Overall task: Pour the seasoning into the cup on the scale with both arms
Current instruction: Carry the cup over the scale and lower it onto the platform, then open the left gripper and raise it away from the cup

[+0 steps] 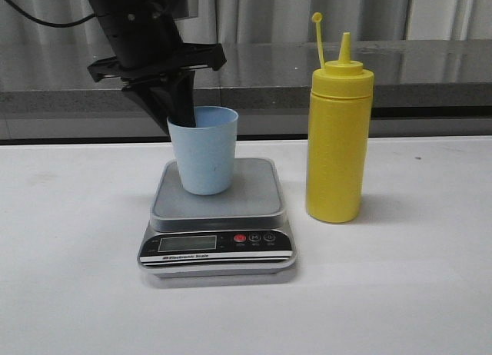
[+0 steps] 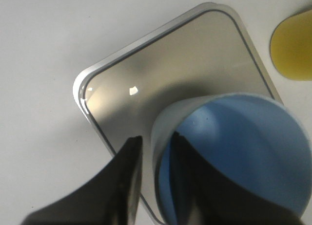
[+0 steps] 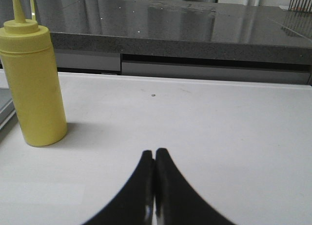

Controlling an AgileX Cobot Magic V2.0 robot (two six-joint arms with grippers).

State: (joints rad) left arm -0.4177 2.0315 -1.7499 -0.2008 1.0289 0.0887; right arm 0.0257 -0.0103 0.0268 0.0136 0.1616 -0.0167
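Right gripper (image 3: 154,154): it hovered low over the bare table, on the far side of the bottle from the scale, its two black fingertips pressed together with nothing between them.
Scale (image 1: 217,220): it sat flat on the table, display and red button (image 1: 240,238) facing the camera, grey platform behind them.
Cup (image 1: 204,149): the pale blue tumbler stood on the scale's platform toward its left rear, leaning slightly; the wrist view showed no contents in the part of its interior that could be seen.
Left gripper (image 2: 155,146): it came down from above and behind the scale, one finger inside the cup, the other outside, the jaws slightly open around the cup's wall at the rim.
Seasoning bottle (image 1: 339,137): the tall yellow bottle stood upright on the table just right of the scale, apart from it, its nozzle uncapped and the cap strap (image 1: 318,38) sticking upward.
Table (image 1: 69,278): a plain white surface under the scale.
Room: behind the scale ran a dark grey speckled counter (image 3: 195,25), with pale vertical panels beyond.
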